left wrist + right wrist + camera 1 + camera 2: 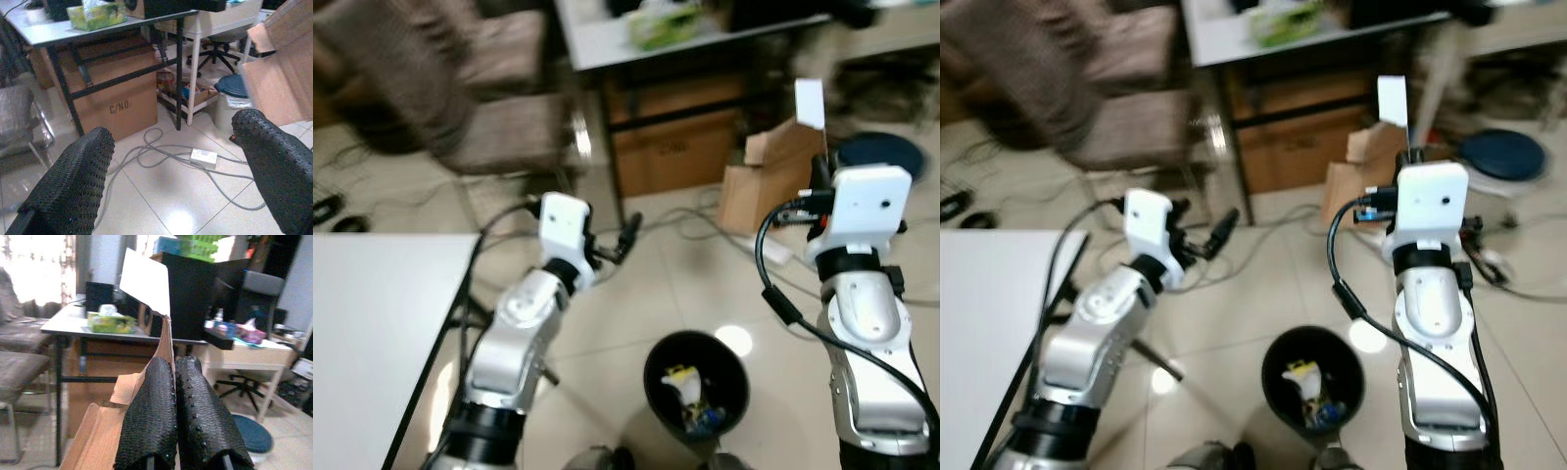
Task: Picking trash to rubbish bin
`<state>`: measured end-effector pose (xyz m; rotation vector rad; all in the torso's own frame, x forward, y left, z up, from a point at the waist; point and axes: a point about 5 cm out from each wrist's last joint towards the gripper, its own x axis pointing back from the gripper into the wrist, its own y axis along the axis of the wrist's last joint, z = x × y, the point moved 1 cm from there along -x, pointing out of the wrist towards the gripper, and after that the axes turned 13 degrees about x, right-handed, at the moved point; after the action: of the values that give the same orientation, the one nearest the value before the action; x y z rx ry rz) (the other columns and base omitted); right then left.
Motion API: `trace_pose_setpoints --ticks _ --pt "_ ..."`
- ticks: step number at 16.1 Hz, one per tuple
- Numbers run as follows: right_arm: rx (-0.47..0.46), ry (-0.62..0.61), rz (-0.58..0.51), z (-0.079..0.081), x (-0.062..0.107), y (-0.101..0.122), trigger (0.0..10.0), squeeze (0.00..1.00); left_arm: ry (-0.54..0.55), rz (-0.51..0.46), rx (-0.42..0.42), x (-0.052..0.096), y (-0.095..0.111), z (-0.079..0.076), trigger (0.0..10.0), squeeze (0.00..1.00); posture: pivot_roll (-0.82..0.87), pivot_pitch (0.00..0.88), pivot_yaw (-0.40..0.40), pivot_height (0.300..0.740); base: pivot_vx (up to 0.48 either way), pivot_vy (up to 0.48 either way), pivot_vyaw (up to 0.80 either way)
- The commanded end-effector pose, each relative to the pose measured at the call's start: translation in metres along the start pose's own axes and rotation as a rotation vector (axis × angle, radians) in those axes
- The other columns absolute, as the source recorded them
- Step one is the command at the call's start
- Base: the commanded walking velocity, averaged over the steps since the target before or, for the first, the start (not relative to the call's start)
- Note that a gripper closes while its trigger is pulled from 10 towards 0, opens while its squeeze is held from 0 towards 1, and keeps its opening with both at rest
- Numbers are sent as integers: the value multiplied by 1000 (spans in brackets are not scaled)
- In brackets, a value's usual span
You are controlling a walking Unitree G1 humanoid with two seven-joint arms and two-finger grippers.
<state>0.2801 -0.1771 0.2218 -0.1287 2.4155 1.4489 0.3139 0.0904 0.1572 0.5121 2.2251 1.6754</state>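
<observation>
1. The trash was a torn cardboard box (766, 181), brown and flat-sided, with a white card flap (810, 102) sticking up from its top.
2. The box hung in the air off the tiled floor (685, 284), up in front of the robot's right side, near a table with thin black metal legs.
3. The right gripper (175, 382) was clenched on a thin edge of the box. Its 2 bumpy black fingers (151, 416) were pressed together with the cardboard between them.
4. The left gripper (171, 161) was released and held nothing. Its 2 fingers stood wide apart, out over the floor.
5. A round black rubbish bin (696, 384) sat on the floor between the 2 silver arms. It had a yellow and white wrapper and some blue bits inside.
6. A bigger brown box (120, 105) with letters printed on it stood under the grey table (58, 32).
7. A green tissue box (96, 13) sat on that table.
8. Grey cables and a white power strip (203, 156) lay on the shiny tiles.
</observation>
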Motion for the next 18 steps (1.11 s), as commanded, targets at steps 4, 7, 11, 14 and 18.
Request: trace_pose_setpoints --ticks 4,7,11,14,18 --pt "-37 -11 25 1 3 -4 10000 0 -8 20 -8 3 -2 1 10000 0 -125 146 110 740 0 0 -392" --pt "-37 -13 26 1 3 -4 10000 0 -14 26 -9 3 -3 1 10000 0 -125 148 111 740 0 0 -781" --pt "-36 -14 31 1 3 -5 10000 0 -19 33 -7 3 -4 -1 10000 0 -124 153 111 740 0 0 -783" --pt "-42 -16 33 3 4 -5 10000 0 -29 44 -7 4 -5 -2 10000 0 -122 157 116 740 0 0 -781" --pt "-68 4 53 12 7 -9 10000 0 -30 61 -19 7 -8 -2 10000 0 -106 182 123 740 0 0 0"
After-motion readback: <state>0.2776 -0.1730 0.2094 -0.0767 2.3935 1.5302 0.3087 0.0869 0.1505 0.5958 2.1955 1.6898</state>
